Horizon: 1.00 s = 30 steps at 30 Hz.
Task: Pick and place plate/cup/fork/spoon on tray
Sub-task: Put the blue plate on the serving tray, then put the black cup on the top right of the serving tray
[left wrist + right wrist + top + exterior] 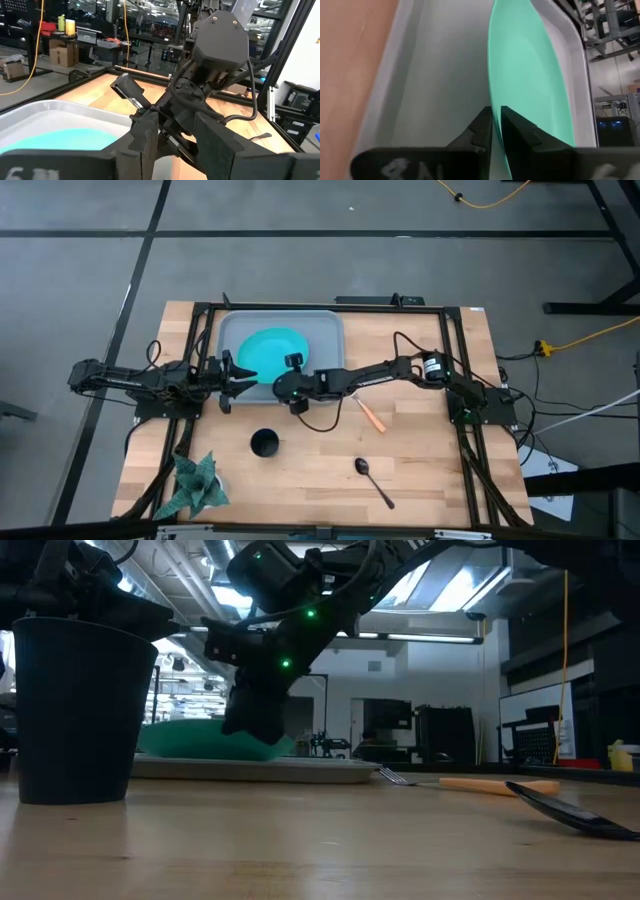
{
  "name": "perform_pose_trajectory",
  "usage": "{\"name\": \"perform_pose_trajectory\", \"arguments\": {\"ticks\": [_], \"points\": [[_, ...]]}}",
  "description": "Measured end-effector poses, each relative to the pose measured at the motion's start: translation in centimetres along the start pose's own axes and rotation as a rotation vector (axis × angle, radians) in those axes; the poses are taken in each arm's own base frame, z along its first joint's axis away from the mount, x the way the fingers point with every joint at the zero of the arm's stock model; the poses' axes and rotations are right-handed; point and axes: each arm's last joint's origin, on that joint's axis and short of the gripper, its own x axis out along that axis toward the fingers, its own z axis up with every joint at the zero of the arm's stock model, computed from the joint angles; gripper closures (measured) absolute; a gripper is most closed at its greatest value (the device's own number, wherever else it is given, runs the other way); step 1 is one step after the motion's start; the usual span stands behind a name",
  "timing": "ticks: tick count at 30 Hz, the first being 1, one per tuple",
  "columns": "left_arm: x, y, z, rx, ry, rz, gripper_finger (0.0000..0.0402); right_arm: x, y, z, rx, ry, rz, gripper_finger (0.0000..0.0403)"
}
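Turquoise round plate [268,350] lies in the smooth grey rounded-corner tray [327,328]

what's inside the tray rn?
Only the turquoise plate sits inside the tray, its near edge between the right gripper fingers. Cup, fork, spoon lie outside. Tray floor under the plate is hidden.

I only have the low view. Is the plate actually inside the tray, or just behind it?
Observer: Inside. From above, the plate is within the rim of the tray, with the right gripper at the plate's edge.
Operator: Where's the left arm?
Observer: The left gripper is at the tray's left rim, jaws open, holding nothing.
Operator: What's not on the tray?
Observer: The cup, the fork and the spoon all lie on the wood outside it.
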Motion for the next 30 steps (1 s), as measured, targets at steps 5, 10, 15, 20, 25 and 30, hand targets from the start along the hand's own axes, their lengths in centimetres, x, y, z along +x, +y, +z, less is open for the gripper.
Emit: {"name": "perform_pose_trajectory", "arguments": {"ticks": [5,10,15,20,25,30], "points": [[0.0,0.0,0.0,0.000,0.000,0.000,0.0280,0.0,0.1,0.4,0.014,-0.073,0.071,0.0358],[0.0,0.0,0.0,0.000,0.000,0.000,0.0280,0.0,0.1,0.5,0.015,-0.079,0.074,0.0358],[0.0,0.0,0.0,0.000,0.000,0.000,0.0280,0.0,0.1,0.4,0.050,-0.075,0.073,0.0358],[0.0,0.0,0.0,0.000,0.000,0.000,0.0280,0.0,0.1,0.4,0.066,-0.068,0.078,0.0358],[0.0,0.0,0.0,0.000,0.000,0.000,0.0280,0.0,0.0,0.3,0.066,-0.046,0.035,0.0357],[0.0,0.0,0.0,0.000,0.001,0.000,0.0280,-1.1,-0.1,0.2,0.028,0.113,-0.205,0.0357]]}}
